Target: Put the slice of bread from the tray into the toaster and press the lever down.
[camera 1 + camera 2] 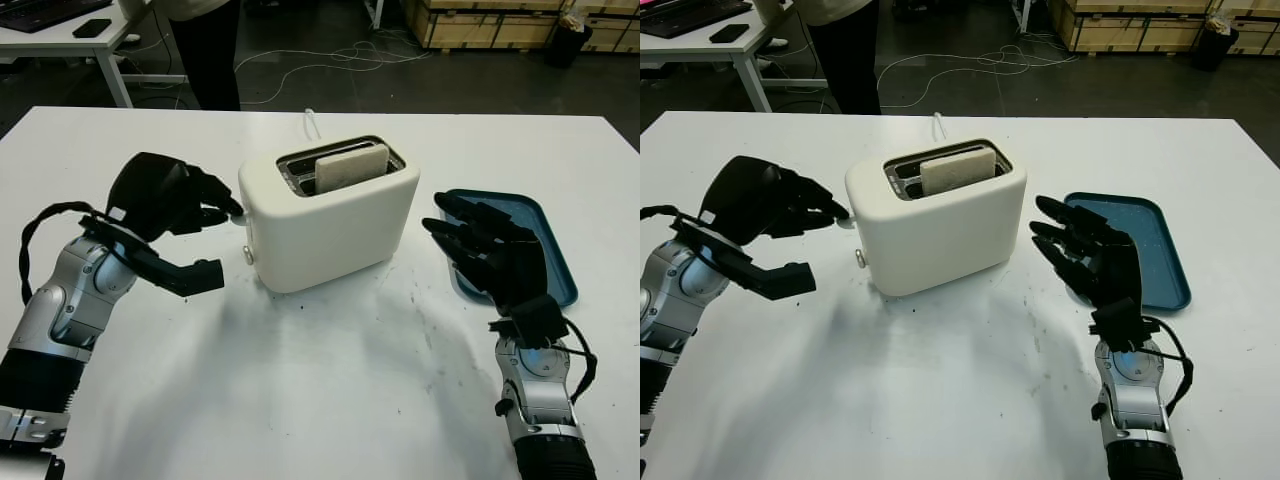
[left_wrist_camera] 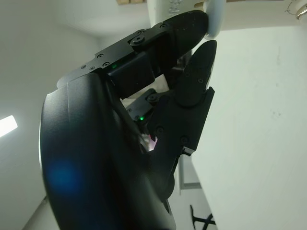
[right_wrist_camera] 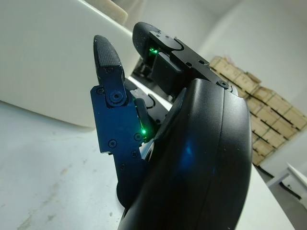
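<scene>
The bread slice is already sitting in the white toaster, so the left hand is working at the lever on the end face. It ought to push straight down (any sideways push could slide the toaster). Its curled fingertips are touching the lever knob. The right hand, open, is hovering over the blue tray.

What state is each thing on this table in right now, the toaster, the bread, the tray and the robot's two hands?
Toaster: upright on the white table.
Bread: standing in a toaster slot, top sticking out.
Lever: up near the top of its end, left hand's fingers on it.
Tray: empty, to the right of the toaster.
Left hand: curled at the lever.
Right hand: open, holding nothing, partly over the tray.
</scene>
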